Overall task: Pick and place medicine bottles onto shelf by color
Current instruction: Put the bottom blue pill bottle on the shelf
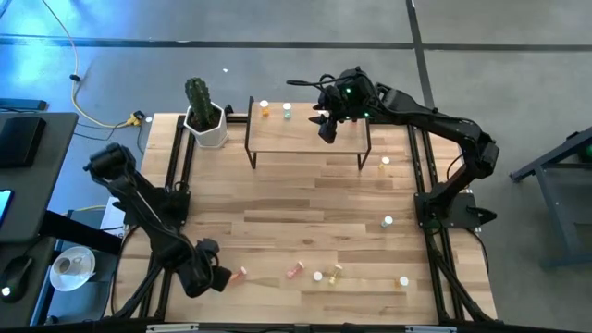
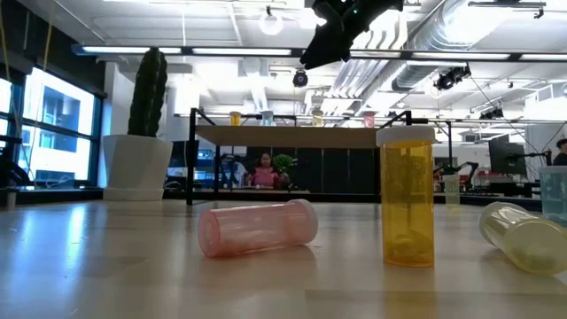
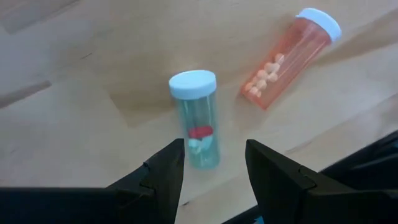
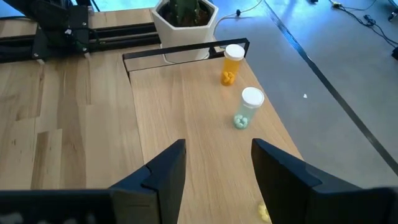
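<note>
From above, the left gripper (image 1: 219, 276) sits at the table's seven o'clock, its bottle hidden; a cactus pot (image 1: 207, 124) flanks the shelf (image 1: 305, 139). Its wrist view shows spread fingers (image 3: 163, 174) around a green bottle (image 3: 198, 118). The right gripper (image 4: 214, 165) hangs empty and spread over the shelf.

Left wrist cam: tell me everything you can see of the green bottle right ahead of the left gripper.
The pale green bottle is a small see-through plastic cylinder with a white cap. It stands upright on the wooden tabletop, cap on top. Inside sit a red piece and some pale ones near its lower end. The open fingers flank that end without visibly touching it. An orange bottle lies beside it, apart.
</note>
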